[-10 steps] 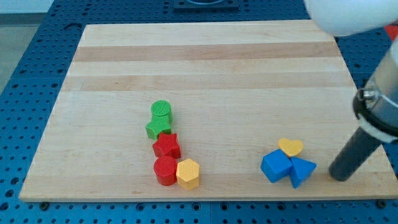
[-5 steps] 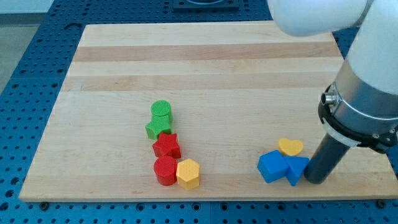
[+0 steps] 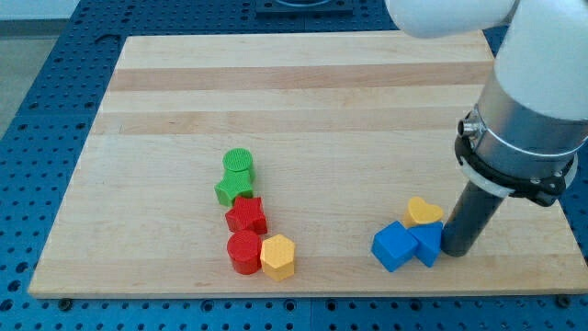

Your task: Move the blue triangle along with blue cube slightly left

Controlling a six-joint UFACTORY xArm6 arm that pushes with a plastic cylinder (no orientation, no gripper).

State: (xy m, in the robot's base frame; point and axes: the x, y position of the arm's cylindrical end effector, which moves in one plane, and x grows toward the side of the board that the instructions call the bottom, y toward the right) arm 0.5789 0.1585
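The blue cube (image 3: 395, 246) sits near the board's bottom edge at the view's right. The blue triangle (image 3: 427, 243) touches its right side and is in full view. A yellow heart (image 3: 424, 211) rests against the top of both. My tip (image 3: 455, 253) presses against the blue triangle's right side.
A green cylinder (image 3: 238, 163), a green star (image 3: 231, 188), a red star (image 3: 246, 215), a red cylinder (image 3: 244, 251) and a yellow hexagon (image 3: 277, 256) stand in a column left of centre. The board's bottom edge (image 3: 303, 287) runs close below the blue blocks.
My tip has moved left from the board's right side into the blue triangle. The triangle, cube and yellow heart have slid a little left together.
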